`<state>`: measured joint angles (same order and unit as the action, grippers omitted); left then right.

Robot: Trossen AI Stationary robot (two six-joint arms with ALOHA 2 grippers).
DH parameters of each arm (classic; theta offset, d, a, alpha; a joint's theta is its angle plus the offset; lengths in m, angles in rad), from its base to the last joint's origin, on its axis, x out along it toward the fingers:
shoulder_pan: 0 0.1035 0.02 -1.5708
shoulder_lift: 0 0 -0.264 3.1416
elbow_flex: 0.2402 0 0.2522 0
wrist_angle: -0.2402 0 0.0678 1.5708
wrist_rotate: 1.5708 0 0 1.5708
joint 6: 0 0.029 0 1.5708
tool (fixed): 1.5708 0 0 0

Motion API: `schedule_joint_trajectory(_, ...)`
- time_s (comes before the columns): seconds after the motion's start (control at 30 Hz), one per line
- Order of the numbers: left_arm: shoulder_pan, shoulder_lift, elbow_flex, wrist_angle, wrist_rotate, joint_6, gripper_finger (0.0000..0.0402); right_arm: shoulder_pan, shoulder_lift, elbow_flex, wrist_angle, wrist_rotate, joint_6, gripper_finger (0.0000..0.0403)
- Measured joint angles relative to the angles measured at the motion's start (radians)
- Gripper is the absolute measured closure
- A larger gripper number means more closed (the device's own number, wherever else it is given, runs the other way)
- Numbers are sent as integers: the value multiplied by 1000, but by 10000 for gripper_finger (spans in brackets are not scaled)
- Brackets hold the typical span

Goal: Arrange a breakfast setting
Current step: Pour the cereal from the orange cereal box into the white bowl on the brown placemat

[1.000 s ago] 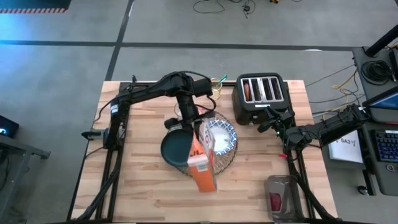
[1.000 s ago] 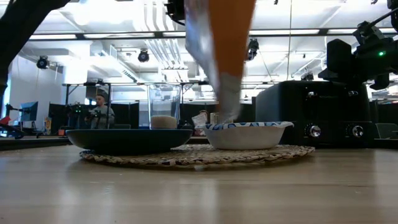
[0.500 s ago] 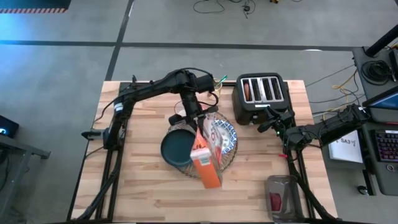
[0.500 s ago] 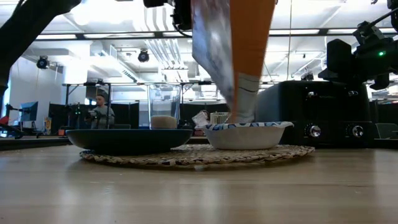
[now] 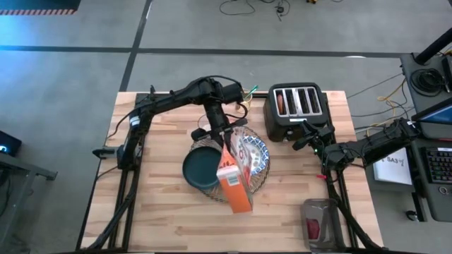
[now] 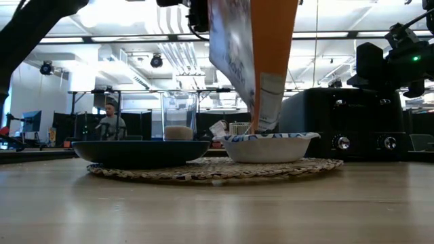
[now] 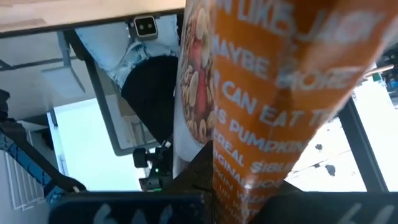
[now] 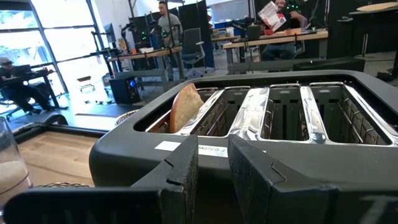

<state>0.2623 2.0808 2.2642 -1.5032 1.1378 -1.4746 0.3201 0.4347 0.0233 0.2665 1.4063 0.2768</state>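
Observation:
My left gripper (image 5: 222,144) is shut on an orange cereal box (image 5: 235,187), held high and tilted. The box's lower end (image 6: 268,115) hangs just above the blue-and-white bowl (image 6: 268,146). The bowl and the dark teal plate (image 6: 139,150) sit side by side on the round woven placemat (image 6: 217,169). A clear glass (image 6: 180,115) stands behind the plate. My right gripper (image 8: 212,168) waits beside the black toaster (image 5: 296,109), open, with nothing between its fingers. My left gripper holds the cereal box by its upper part (image 6: 215,20), coming at it from the table's far left side and slanting a little downward. The box itself hides the fingers in the wrist view. It hangs clear of everything, tipped, its printed face (image 7: 273,106) filling that view.
The toaster (image 8: 249,124) stands at the far right with a slice of toast (image 8: 186,106) in one slot. A grey-and-red object (image 5: 318,224) lies at the near right corner. Bare wood stretches along the near edge and the left side. People sit in the room behind.
My left gripper has shifted slightly toward the table's right and turned a little. The cereal box has swung with it: its lower end has moved to the right, further over the bowl. Over the last half second it has kept still.

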Motion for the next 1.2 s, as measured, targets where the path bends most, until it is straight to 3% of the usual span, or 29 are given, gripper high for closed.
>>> schedule_joint_trajectory(0.87, 67, 0, 0, -18, 119, -95, 402, 0, 0, 0, 0, 0, 0, 323)
schedule_joint_trajectory(1.2, 102, 0, 75, -23, 127, -82, 402, 0, 0, 0, 0, 0, 0, 323)
